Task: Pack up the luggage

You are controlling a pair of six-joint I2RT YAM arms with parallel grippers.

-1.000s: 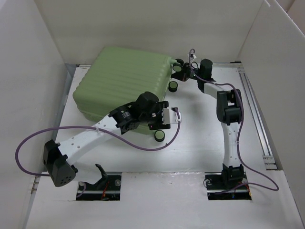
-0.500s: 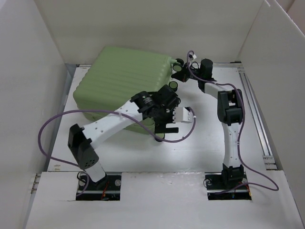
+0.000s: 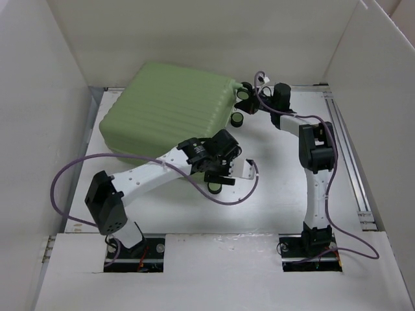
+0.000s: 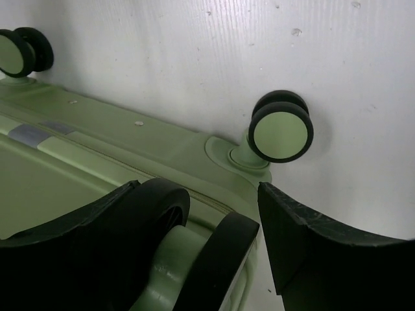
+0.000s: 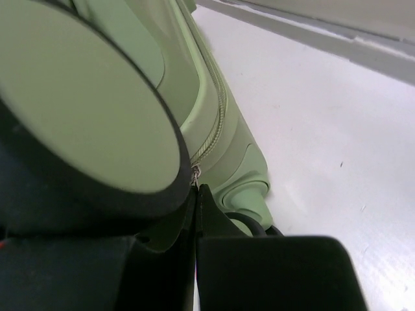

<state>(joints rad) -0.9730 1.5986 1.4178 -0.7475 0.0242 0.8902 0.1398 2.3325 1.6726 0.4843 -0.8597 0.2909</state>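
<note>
The suitcase is big, light green and hard, with long ridges running across its top. It is shut and lies flat on its wide side. It sits on the far left part of the white table, close to the back wall. Its small wheels have black rims and green middles, and they stick out on the right side. A zipper runs along its edge.
</note>
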